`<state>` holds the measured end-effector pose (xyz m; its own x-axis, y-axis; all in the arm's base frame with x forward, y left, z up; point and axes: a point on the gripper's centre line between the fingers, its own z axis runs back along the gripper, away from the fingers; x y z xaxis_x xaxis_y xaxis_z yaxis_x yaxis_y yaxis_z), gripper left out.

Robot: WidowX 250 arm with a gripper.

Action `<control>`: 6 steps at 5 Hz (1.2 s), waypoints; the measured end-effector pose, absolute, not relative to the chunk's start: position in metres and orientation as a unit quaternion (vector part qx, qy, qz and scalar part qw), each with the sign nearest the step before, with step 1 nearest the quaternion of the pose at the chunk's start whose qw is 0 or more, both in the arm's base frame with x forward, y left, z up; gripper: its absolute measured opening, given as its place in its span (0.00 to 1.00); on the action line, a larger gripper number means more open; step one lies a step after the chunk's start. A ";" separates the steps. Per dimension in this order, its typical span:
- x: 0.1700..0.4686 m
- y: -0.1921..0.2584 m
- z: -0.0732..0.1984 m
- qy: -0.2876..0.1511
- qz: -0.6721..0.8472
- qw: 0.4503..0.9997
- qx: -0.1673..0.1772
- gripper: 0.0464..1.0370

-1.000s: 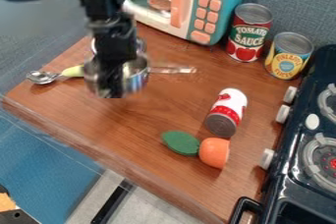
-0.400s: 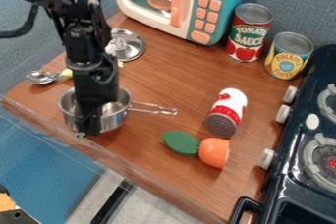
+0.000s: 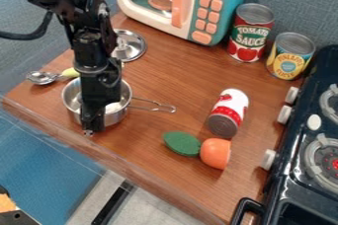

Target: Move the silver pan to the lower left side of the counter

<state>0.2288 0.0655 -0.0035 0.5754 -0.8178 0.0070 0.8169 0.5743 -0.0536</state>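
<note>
Having come nearer along the tabletop's (image 3: pixel 173 73) left side, the pan (image 3: pixel 117 117) now seems about placed, though whether the gripper (image 3: pixel 90 128) grips it I cannot tell.

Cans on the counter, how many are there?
3. A red can stands beside the microwave, a yellow can stands between that and the stove, and a red and white can lies near the orange.
</note>
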 end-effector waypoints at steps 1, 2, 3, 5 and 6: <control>0.235 0.071 -0.008 0.018 -0.453 0.891 -0.023 0.06; 0.228 0.071 -0.009 0.034 -0.436 0.899 -0.033 0.24; 0.228 0.070 -0.009 0.036 -0.434 0.900 -0.034 0.54; 0.233 0.064 0.011 0.007 -0.439 0.898 -0.031 0.97; 0.237 0.058 0.041 -0.031 -0.448 0.894 -0.013 0.97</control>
